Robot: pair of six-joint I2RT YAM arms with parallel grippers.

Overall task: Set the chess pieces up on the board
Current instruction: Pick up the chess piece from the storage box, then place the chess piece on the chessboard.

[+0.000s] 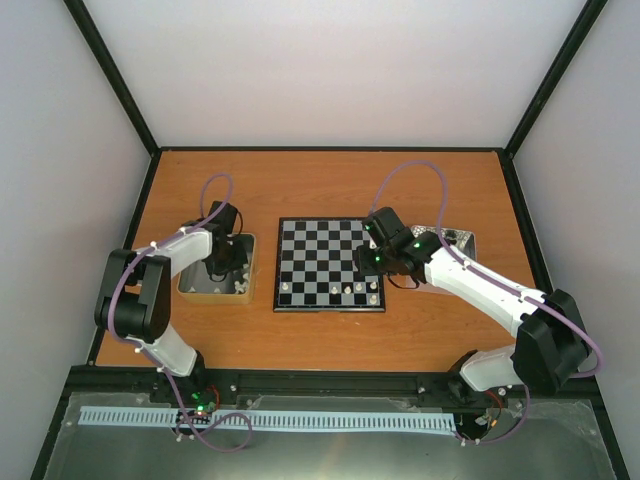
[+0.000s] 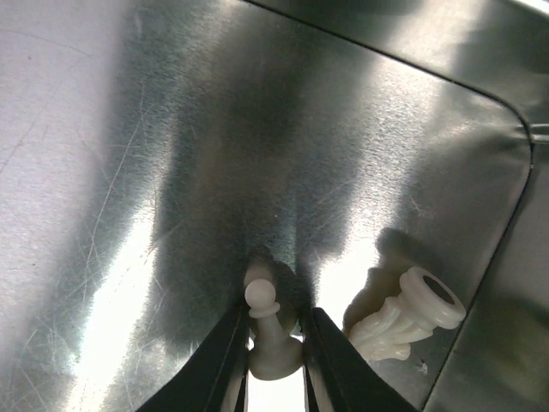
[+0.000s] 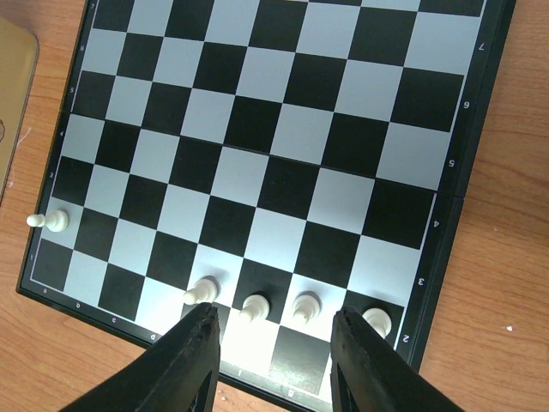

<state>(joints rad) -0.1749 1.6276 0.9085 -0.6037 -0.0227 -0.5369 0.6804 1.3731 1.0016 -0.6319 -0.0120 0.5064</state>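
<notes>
Board [image 1: 325, 235] sits mid-table. Five cream pawns [image 3: 255, 306] stand along its near rows: four side by side, one apart toward the left. Right gripper [image 3: 274, 322] hangs over those four, jaws parted, nothing between them. Left gripper [image 2: 276, 378] is down inside the left tin [image 1: 200, 292], clamped on a tipped cream pawn [image 2: 274, 343]. Another cream piece [image 2: 412, 313] lies tipped just beside it, near the tin's corner

A tin [image 1: 213, 292] sits on the wooden tabletop [image 1: 330, 180] toward its left edge, and its metal floor [image 2: 129, 172] is scratched and shiny. A second tin [image 1: 458, 238] lies toward the right edge. A white slotted strip [image 1: 300, 421] runs beyond the near edge.
</notes>
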